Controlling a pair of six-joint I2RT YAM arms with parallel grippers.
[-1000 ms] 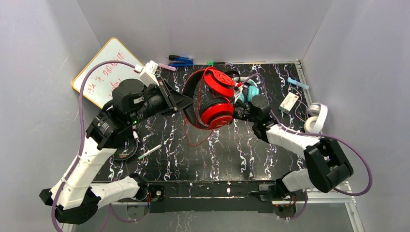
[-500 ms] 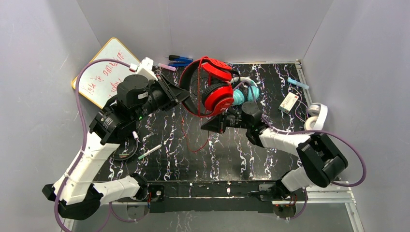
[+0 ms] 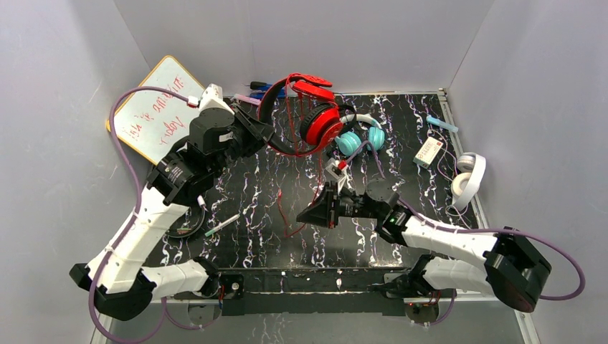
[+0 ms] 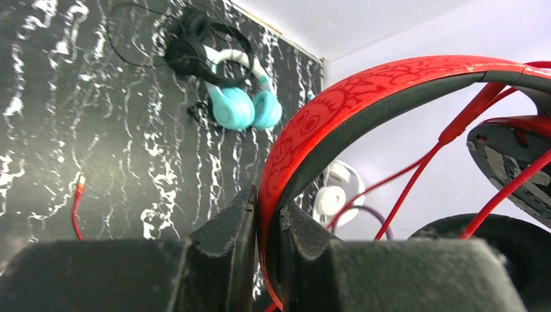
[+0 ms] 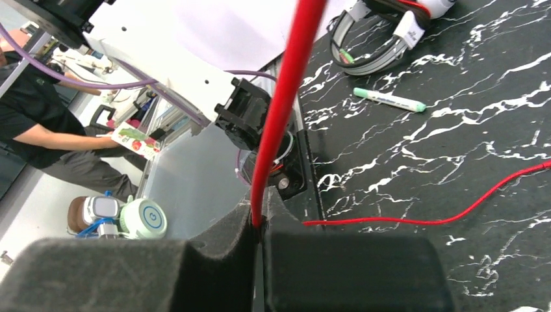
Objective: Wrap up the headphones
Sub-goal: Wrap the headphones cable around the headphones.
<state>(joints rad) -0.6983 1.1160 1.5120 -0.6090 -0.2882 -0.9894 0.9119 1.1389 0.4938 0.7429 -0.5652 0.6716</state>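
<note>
**Red headphones up, cord pinched for a turn**

My left end effector [image 3: 268, 138] is clamped on the band of the red headphones [image 3: 320, 123], which hang above the back of the desk [image 3: 251, 244]. My right end effector [image 5: 258, 227] is pinched tight on their red cord [image 5: 286, 97], lower and nearer me. I judge it best to hold the left steady and lead the cord taut round the band in even turns, clear of the teal headphones [image 3: 358, 140]. The whiteboard [image 3: 154, 107] has a red scrawl and the white card [image 3: 429, 152] has print; I can read neither.
</note>
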